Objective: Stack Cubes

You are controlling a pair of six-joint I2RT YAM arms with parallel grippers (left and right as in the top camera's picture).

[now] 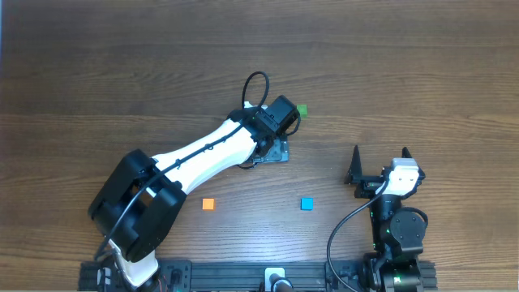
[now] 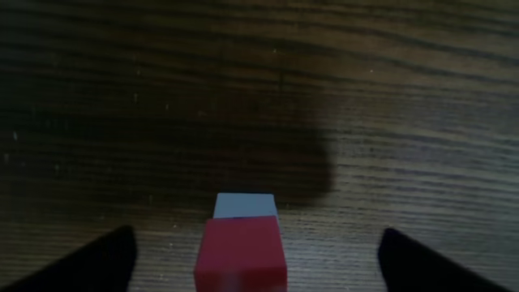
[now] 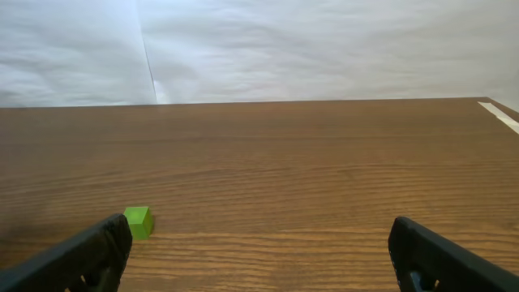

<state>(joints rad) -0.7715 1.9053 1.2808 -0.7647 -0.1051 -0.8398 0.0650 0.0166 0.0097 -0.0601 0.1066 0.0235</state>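
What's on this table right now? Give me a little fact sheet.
Left gripper: open, fingers either side of the red cube, not touching it
Stack: red cube against the pale grey cube; on top or beside, unclear
Right gripper: open, holding nothing
Loose: green cube, orange cube, blue cube, apart on the table

The bench (image 1: 97,65) is dark brown wood with its grain running left to right. On the near side, an orange cube (image 1: 208,204) lies left of the middle and a blue cube (image 1: 306,203) right of it, well apart and about level with each other. A green cube (image 1: 302,110) lies farther off, beyond the blue one. A red cube (image 2: 240,258) touches a grey cube (image 2: 245,205); whether it rests on it or beside it cannot be told. A pale strip (image 3: 503,116) lies toward the far right.
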